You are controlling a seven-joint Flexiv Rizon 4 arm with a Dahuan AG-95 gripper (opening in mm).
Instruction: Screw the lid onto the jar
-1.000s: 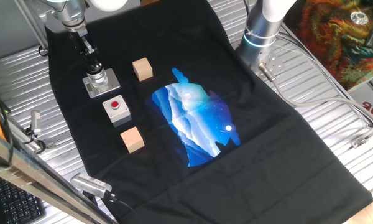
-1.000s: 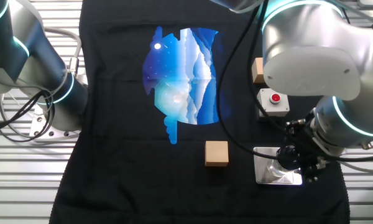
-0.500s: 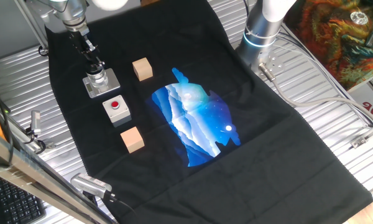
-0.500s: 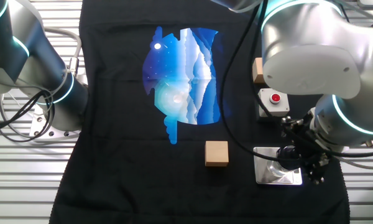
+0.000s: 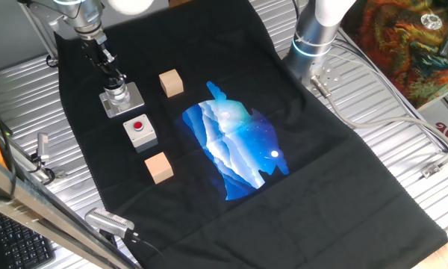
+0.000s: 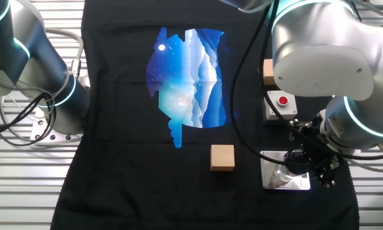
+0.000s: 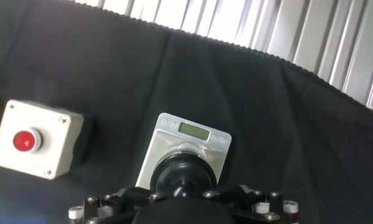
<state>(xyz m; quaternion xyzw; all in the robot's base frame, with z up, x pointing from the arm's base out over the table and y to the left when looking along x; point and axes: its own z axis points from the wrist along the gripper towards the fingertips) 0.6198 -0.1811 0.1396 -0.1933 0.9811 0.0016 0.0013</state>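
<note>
jaws [image 5: 113, 81]: directly over jar [image 5: 119, 94], grip state cannot tell | lid [image 7: 185, 174]: sits atop jar

Lid [image 7: 184, 175] atop jar [image 5: 118, 95], button box [image 7: 37, 147] just beside.

Robotics lab, second robot arm [image 5: 317, 26], cables [image 5: 373, 90]

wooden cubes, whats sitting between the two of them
The grey box with a red button lies between the two wooden cubes, clearest in one fixed view.
</note>
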